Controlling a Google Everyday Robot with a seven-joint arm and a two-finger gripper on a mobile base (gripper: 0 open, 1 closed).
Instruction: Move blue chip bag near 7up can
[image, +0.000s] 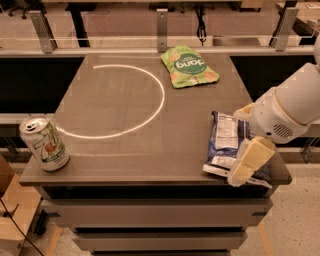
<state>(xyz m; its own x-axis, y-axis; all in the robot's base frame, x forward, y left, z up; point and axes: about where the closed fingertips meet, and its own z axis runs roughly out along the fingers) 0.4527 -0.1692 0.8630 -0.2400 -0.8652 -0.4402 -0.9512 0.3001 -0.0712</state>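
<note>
Brown lab table (125, 165), near edge first: my gripper (249, 162) hangs over the near right corner, low above the near end of the blue chip bag (227, 142). The bag lies flat along the right edge with its white label panel facing up. Whether I am touching the bag or just clear of it cannot be told from this angle, but the gripper is parted. At the near left corner the 7up can (44, 144) stands upright close to the table's edge, well apart from the bag, with bare tabletop between them. A white ring (160, 95) marks the middle of the surface. A light green snack bag (189, 66) lies flat at the far side, with a metal rail (100, 51) behind it. By my reading the step in hand is the reach for the bag, which has not yet been lifted. The next move calls for a firm hold on the crinkly foil and a lift clear of the table. Then comes a carry leftward along the near edge, setting the bag down just beside the can without tipping it.
</note>
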